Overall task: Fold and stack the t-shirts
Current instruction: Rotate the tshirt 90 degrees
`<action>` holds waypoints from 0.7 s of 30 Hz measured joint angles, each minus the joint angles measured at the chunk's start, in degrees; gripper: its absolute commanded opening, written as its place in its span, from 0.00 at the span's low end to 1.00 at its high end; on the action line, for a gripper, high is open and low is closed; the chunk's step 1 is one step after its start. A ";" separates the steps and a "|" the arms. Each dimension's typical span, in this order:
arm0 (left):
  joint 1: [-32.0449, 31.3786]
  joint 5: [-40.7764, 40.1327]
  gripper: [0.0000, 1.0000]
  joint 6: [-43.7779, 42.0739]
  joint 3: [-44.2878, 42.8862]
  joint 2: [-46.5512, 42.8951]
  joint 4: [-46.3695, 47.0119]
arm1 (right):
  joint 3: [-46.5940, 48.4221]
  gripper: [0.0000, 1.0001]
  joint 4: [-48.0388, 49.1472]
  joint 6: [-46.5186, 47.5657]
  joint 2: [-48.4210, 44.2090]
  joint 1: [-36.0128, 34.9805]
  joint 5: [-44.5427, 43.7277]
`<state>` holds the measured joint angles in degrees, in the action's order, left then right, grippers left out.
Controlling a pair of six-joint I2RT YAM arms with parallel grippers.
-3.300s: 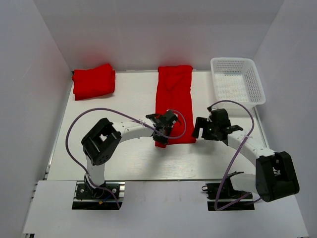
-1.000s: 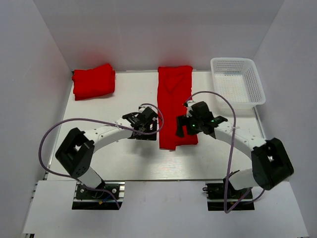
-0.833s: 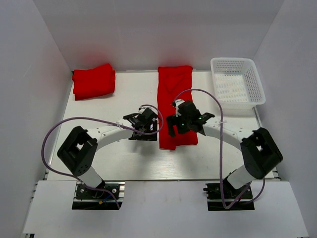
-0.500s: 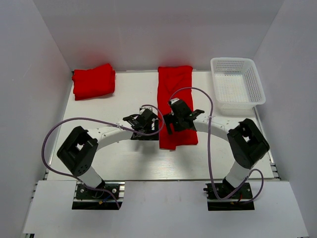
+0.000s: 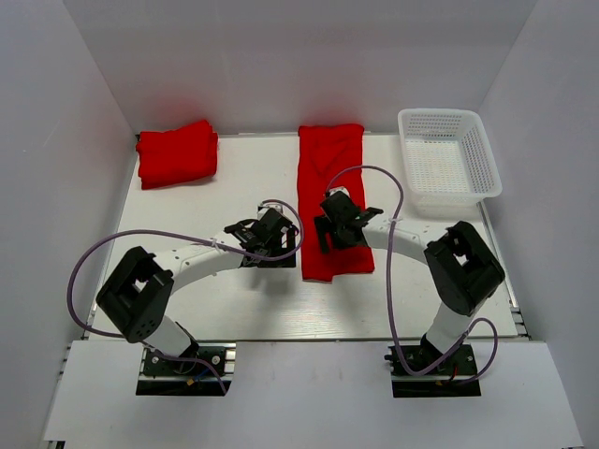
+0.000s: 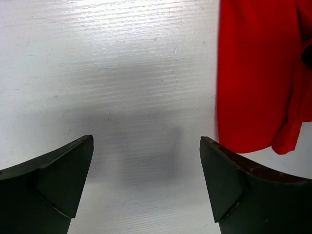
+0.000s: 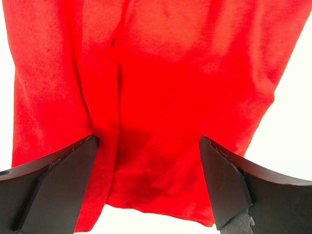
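Observation:
A long red t-shirt (image 5: 331,168), folded into a narrow strip, lies down the middle of the table. A folded pile of red t-shirts (image 5: 178,152) sits at the back left. My right gripper (image 5: 335,229) hovers open over the strip's near half. In the right wrist view, red cloth (image 7: 170,73) fills the space between the right gripper's (image 7: 148,141) spread fingers, and its near hem shows below. My left gripper (image 5: 270,238) is open just left of the strip, over bare table. In the left wrist view of the left gripper (image 6: 146,141), the shirt's edge (image 6: 258,73) lies to the right.
A white mesh basket (image 5: 440,113) stands at the back right corner. White walls close in the table on the left, back and right. Purple cables loop above both arms.
My right gripper has swung left from beside the strip to above its near half. My left gripper, earlier at the strip's near left edge, now sits just off it to the left.

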<state>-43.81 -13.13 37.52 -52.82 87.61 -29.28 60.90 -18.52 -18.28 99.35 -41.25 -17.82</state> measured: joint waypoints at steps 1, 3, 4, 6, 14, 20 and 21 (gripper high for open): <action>0.00 0.00 1.00 0.00 0.00 0.02 -0.04 | -0.17 0.90 0.00 -0.26 -0.44 0.00 -0.50; -0.02 0.00 1.00 -0.02 0.00 0.04 -0.04 | -0.87 0.90 -0.02 -0.87 -1.53 0.04 -1.66; 0.00 0.00 1.00 -0.02 0.00 0.04 -0.09 | -1.16 0.90 -0.24 -1.07 -1.79 0.11 -2.21; 0.00 0.00 1.00 -0.02 -0.02 0.20 -0.13 | -1.64 0.90 -0.61 -1.57 -1.92 0.17 -3.17; 0.00 0.17 1.00 -0.66 -0.39 1.60 -0.24 | -4.20 0.90 -2.27 -2.99 -3.30 0.90 -4.98; 0.00 0.28 1.00 -0.85 -0.48 1.97 -0.24 | -5.92 0.90 -4.33 -4.11 -6.10 2.36 -6.34; 0.00 0.31 1.00 -0.87 -0.48 1.97 -0.24 | -6.67 0.90 -4.76 -4.24 -7.08 2.67 -6.29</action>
<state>-43.81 -12.82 36.64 -53.30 89.58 -29.52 54.24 -23.29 -22.52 92.27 -38.59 -24.12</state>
